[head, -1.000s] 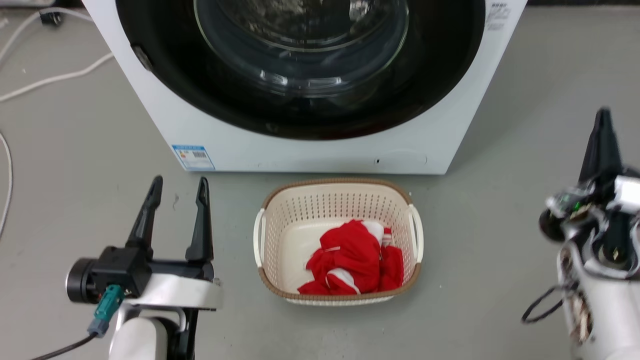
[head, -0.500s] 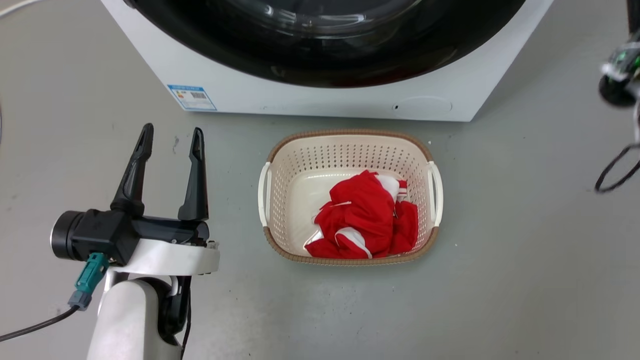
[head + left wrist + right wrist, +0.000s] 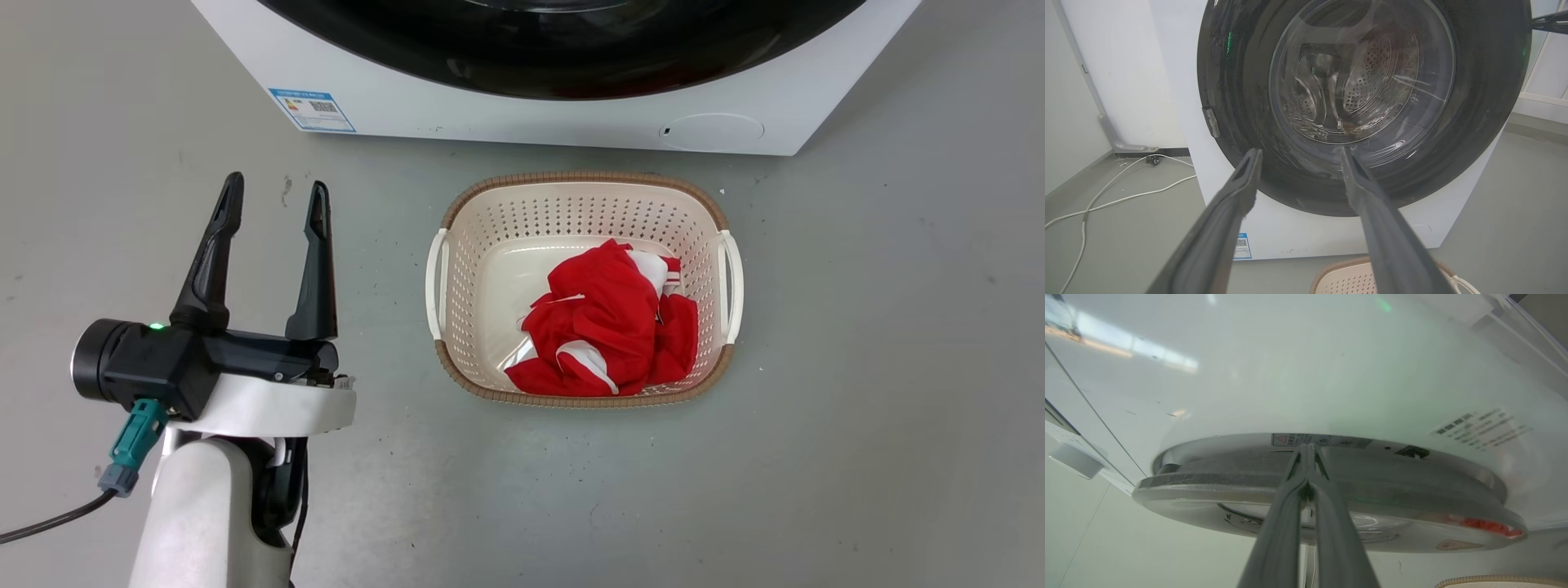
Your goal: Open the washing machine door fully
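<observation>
The white boxy washing machine (image 3: 506, 122) stands on the grey floor (image 3: 898, 367), with a blue sticker (image 3: 312, 110) low on its front. Its door (image 3: 1478, 122), a glossy black disc with a bulging clear glass centre, lies flat across nearly the whole front. The perforated steel drum (image 3: 1367, 81) shows through the glass.

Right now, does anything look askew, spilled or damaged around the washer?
Nothing spilled or broken. One oddity: a brownish smear low on the glass of the washing machine door; the laundry basket stands upright, red clothes inside.
</observation>
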